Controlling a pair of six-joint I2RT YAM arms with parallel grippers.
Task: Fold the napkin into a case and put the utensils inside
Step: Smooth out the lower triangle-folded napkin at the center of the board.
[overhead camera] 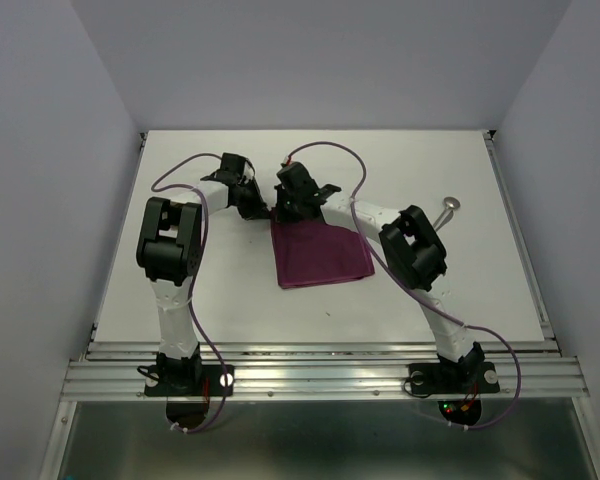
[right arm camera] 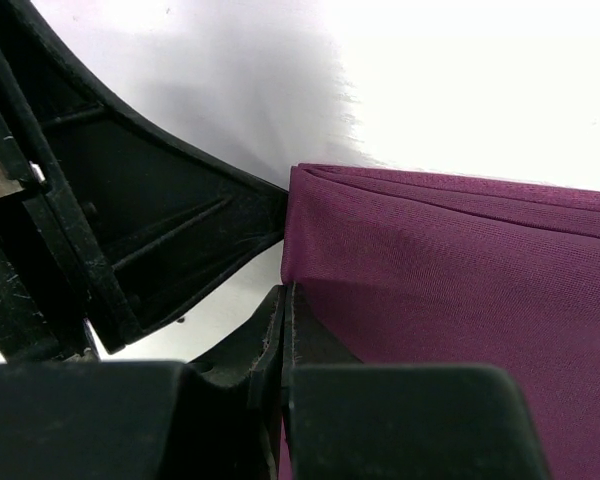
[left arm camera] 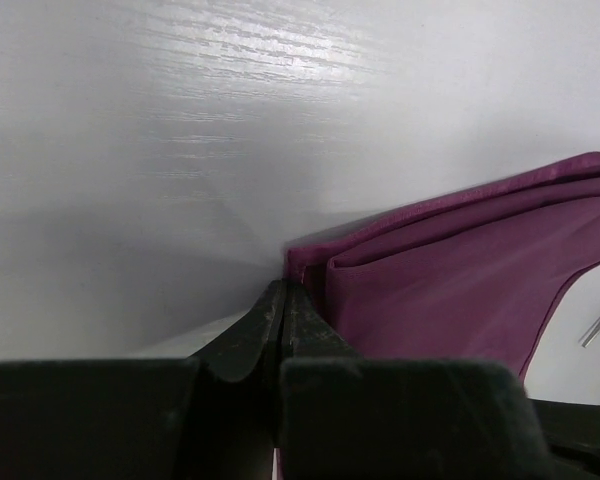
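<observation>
the left gripper [left arm camera: 283,292] and right gripper [right arm camera: 283,295] are pinching the folded napkin [overhead camera: 322,255] at its upper-left corner, jaws pressed together; the spoon [overhead camera: 447,210] is lying upper right.

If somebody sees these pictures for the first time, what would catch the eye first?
The purple napkin, folded into a layered rectangle, lies in the middle of the table. The left gripper and the right gripper meet at its far left corner, both shut on the cloth. A spoon lies with another utensil to the right, apart from the napkin.
</observation>
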